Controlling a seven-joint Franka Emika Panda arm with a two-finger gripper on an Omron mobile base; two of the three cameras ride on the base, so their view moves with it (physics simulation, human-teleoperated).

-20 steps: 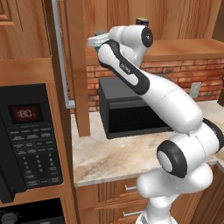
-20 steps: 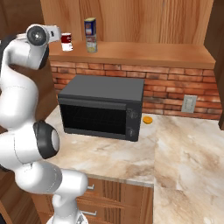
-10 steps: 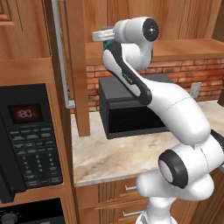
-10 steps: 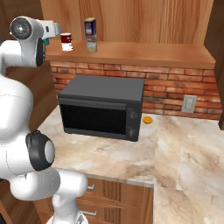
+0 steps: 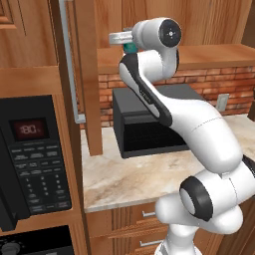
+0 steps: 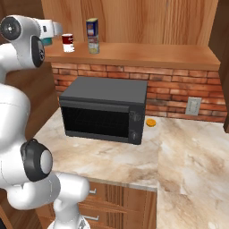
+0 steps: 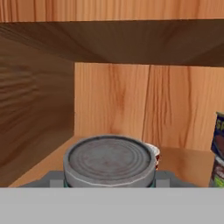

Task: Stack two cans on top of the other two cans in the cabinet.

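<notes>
- Cabinet [image 6: 134, 53]: 1 stack, dark blue can on greenish-beige can [image 6: 92, 36], mid-shelf.
- Red-and-white can [image 6: 68, 42] near the shelf's left end.
- Tool [image 7: 109, 181] clamps the teal can [image 7: 109, 162]: rigid, light, slick; hold the sides.

- red-and-white can [image 6: 68, 43] sits on the cabinet shelf [image 6: 147, 54]
- dark blue can [image 6: 92, 30] stacked on 1 greenish-beige can [image 6: 93, 46]
- teal can [image 6: 47, 40] looks held at the arm's hand, mostly hidden
</notes>
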